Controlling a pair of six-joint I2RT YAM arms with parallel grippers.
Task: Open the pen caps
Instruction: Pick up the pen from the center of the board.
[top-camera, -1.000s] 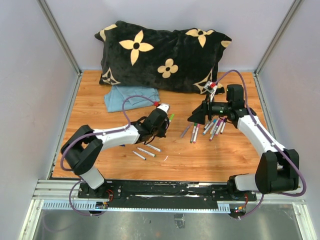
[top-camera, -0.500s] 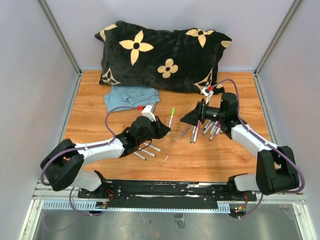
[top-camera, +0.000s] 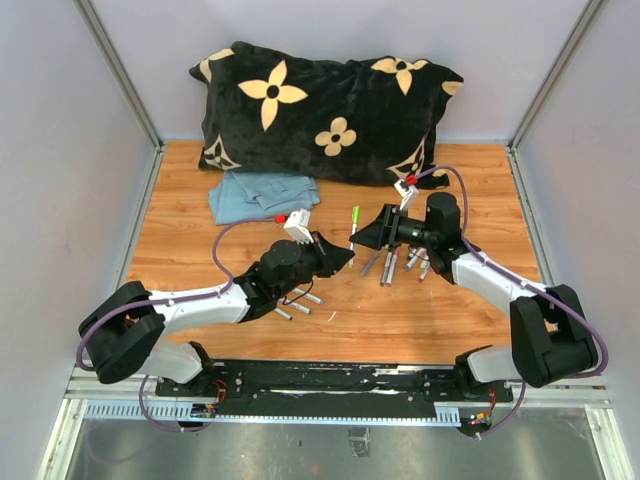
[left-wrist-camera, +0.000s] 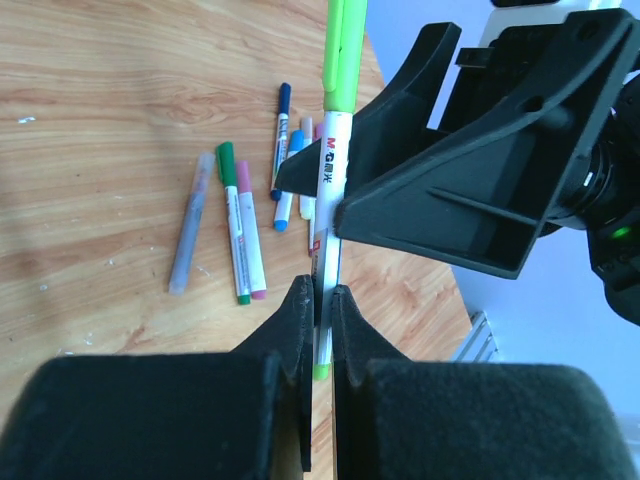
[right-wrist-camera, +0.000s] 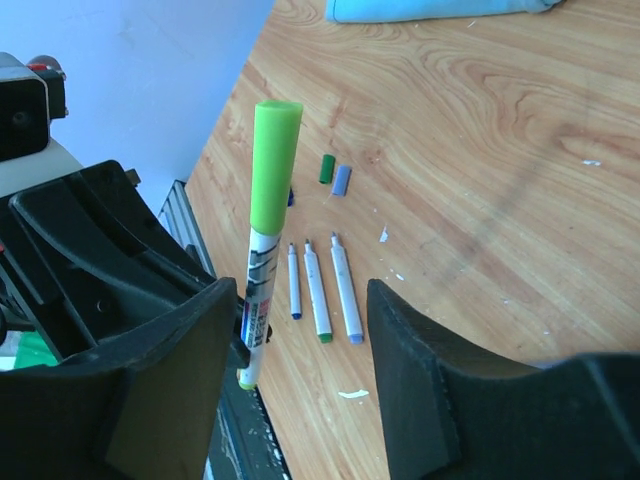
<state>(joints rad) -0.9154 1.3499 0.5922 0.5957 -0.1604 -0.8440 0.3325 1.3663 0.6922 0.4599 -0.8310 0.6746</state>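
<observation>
My left gripper (top-camera: 336, 258) is shut on the lower barrel of a white pen (left-wrist-camera: 327, 180) and holds it upright above the table. The pen's light green cap (left-wrist-camera: 343, 50) is on, at its top end. It also shows in the top view (top-camera: 354, 216) and the right wrist view (right-wrist-camera: 274, 165). My right gripper (top-camera: 373, 238) is open, facing the pen. In the right wrist view the pen stands between its fingers (right-wrist-camera: 160, 380), close to the left one, and nothing is gripped. Three loose caps, green (right-wrist-camera: 326, 168), grey-blue (right-wrist-camera: 342, 180) and dark blue, lie on the table.
Several capped pens (top-camera: 405, 262) lie under the right arm, also in the left wrist view (left-wrist-camera: 240, 225). Three uncapped pens (right-wrist-camera: 320, 285) lie near the left arm (top-camera: 295, 300). A black flowered pillow (top-camera: 320, 110) and a blue cloth (top-camera: 262, 195) sit at the back.
My left gripper has carried the green-capped pen to the right, towards the middle. My right gripper has moved left to meet it, with its open fingers now round the pen.
</observation>
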